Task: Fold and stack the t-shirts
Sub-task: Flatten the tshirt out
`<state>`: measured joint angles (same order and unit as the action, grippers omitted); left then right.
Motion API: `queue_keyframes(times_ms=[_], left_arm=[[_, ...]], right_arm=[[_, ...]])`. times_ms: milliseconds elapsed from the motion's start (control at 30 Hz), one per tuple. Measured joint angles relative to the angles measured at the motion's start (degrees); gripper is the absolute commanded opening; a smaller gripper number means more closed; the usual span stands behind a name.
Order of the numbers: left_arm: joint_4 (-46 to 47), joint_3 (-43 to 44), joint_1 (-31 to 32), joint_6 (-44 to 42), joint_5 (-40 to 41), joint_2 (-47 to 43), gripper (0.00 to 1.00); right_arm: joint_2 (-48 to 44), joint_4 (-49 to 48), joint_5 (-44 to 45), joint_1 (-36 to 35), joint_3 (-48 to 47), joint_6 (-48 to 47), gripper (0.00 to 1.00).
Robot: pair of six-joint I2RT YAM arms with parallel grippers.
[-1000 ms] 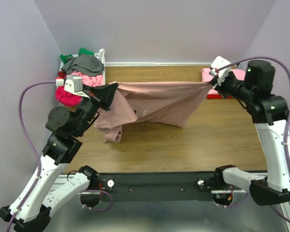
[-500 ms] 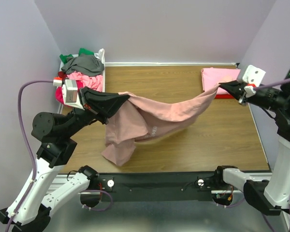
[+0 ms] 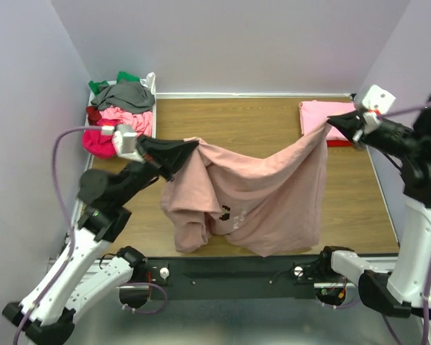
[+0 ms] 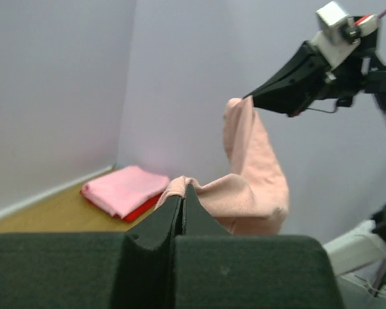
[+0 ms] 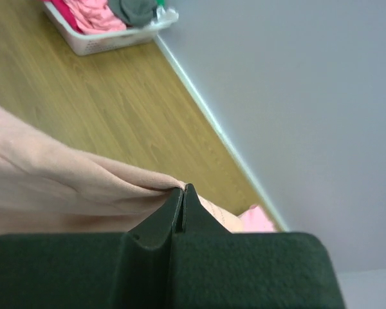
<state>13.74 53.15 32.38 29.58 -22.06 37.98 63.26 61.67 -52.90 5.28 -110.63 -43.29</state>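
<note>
A dusty-pink t-shirt (image 3: 266, 201) hangs in the air between my two grippers, sagging in the middle, with a small dark print showing low on it. My left gripper (image 3: 194, 146) is shut on its left top corner. My right gripper (image 3: 332, 122) is shut on its right top corner. The shirt's lower edge hangs near the table's front edge. In the left wrist view the cloth (image 4: 244, 187) bunches at the shut jaws. In the right wrist view the cloth (image 5: 64, 174) runs left from the shut jaws. A folded bright pink shirt (image 3: 323, 115) lies on a red one at the back right.
A white basket (image 3: 149, 93) at the back left holds a heap of grey, green, pink and red shirts (image 3: 122, 108). The wooden table (image 3: 244, 118) ends at walls behind and on both sides. The black rail with the arm bases runs along the front.
Both grippers have swung the shirt toward the right of the table. The shirt has opened out and now hangs lower and nearer, its print side showing.
</note>
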Motion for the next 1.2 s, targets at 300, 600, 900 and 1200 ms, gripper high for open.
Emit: queue_keyframes(times_ms=[300,600,900,1200], left_arm=[[9.38,-4.55,-11.43,1.84,6.84,29.11,0.06],[4.24,23.41,-24.00,4.98,2.34,68.50,0.78],[-5.05,20.26,-23.76,-7.91,3.54,48.52,0.92],[-9.79,-8.70,-22.10,-4.37,-3.10,24.87,0.77]], right_arm=[[11.10,-25.29,7.30,0.00,27.23,9.64,0.02],[41.33,-39.76,25.83,-10.71,14.01,21.86,1.00],[26.60,-43.52,24.09,-10.14,33.40,22.29,1.00],[10.60,-35.47,22.82,-10.47,54.71,17.66,0.98]])
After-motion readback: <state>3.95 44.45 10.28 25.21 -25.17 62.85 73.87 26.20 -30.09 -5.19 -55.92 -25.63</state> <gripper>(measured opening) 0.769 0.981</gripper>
